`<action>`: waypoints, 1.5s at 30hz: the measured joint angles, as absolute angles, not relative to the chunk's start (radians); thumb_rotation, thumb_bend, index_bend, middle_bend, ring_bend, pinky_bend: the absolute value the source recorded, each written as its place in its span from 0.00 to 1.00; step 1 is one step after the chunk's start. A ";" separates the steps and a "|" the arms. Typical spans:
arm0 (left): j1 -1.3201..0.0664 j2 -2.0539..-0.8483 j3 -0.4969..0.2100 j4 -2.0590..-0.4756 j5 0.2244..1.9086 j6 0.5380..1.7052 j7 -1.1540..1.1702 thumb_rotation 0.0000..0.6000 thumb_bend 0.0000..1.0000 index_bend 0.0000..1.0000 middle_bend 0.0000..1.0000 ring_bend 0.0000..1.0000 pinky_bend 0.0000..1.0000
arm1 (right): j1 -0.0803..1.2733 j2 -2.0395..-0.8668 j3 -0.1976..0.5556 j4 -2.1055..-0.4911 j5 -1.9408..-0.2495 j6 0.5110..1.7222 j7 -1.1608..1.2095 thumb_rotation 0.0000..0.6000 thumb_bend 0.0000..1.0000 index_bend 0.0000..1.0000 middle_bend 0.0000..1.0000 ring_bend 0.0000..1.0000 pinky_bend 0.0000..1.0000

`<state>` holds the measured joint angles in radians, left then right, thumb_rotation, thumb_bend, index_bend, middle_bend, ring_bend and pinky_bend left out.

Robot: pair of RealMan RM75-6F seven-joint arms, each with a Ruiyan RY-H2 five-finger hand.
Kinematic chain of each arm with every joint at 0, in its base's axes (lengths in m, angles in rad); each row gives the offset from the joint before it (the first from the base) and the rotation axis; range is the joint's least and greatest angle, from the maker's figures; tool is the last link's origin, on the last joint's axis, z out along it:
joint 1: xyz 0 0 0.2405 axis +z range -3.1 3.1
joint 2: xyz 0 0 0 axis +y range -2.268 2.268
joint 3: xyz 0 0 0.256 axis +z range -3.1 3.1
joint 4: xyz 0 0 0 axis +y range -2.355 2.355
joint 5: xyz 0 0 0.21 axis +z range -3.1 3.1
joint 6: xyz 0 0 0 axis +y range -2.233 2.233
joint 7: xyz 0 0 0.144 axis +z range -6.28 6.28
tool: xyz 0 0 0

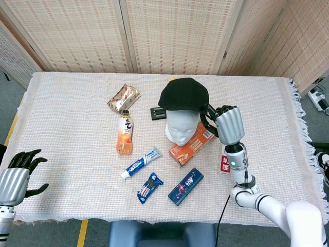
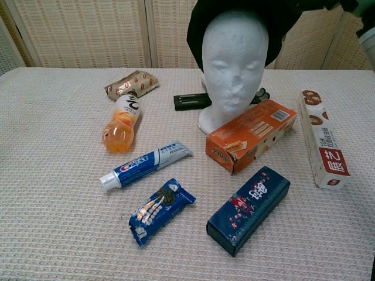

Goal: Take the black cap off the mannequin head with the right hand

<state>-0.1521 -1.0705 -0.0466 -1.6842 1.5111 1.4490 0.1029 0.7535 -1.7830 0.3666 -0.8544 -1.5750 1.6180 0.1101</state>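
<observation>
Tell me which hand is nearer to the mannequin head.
Right. The right hand is just beside the mannequin head, gripping the black cap at its side. The left hand is far off at the table's near left corner.

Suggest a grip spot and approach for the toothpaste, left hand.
Pinch the toothpaste across its flat blue body at mid-length, coming from above. It lies flat and diagonal, white cap toward the robot's left, tail near the orange box. Both long sides look clear, so fingers could straddle it. The left hand is open at the near edge.
</observation>
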 measured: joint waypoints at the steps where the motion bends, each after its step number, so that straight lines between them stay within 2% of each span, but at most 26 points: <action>1: -0.153 -1.071 -0.047 -1.685 1.511 1.448 0.104 1.00 0.13 0.35 0.19 0.19 0.17 | 0.762 -1.779 0.374 -0.848 -1.566 1.607 0.107 1.00 1.00 0.90 1.00 1.00 1.00; 8: -0.159 -1.072 -0.046 -1.688 1.506 1.435 0.118 1.00 0.13 0.34 0.19 0.19 0.17 | 0.805 -1.746 0.406 -0.778 -1.513 1.542 0.101 1.00 1.00 0.90 1.00 1.00 1.00; 16: -0.167 -1.074 -0.046 -1.694 1.503 1.420 0.131 1.00 0.13 0.34 0.19 0.19 0.17 | 0.781 -1.657 0.378 -0.770 -1.510 1.531 0.098 1.00 1.00 0.90 1.00 1.00 1.00; 22: -0.175 -1.079 -0.045 -1.704 1.518 1.418 0.137 1.00 0.13 0.34 0.19 0.19 0.17 | 0.711 -1.557 0.336 -0.855 -1.518 1.550 0.087 1.00 1.00 0.90 1.00 1.00 1.00; 34: -0.177 -1.082 -0.039 -1.713 1.523 1.417 0.143 1.00 0.13 0.34 0.19 0.19 0.17 | 0.528 -1.370 0.236 -1.134 -1.519 1.587 0.053 1.00 1.00 0.90 1.00 1.00 1.00; 39: -0.180 -1.087 -0.037 -1.717 1.529 1.414 0.147 1.00 0.13 0.34 0.19 0.19 0.17 | 0.495 -1.377 0.189 -1.140 -1.516 1.548 0.054 1.00 1.00 0.90 1.00 1.00 1.00; 45: -0.180 -1.085 -0.036 -1.721 1.523 1.411 0.154 1.00 0.13 0.34 0.19 0.18 0.17 | 0.500 -1.459 0.169 -1.050 -1.499 1.466 0.079 1.00 1.00 0.89 1.00 1.00 1.00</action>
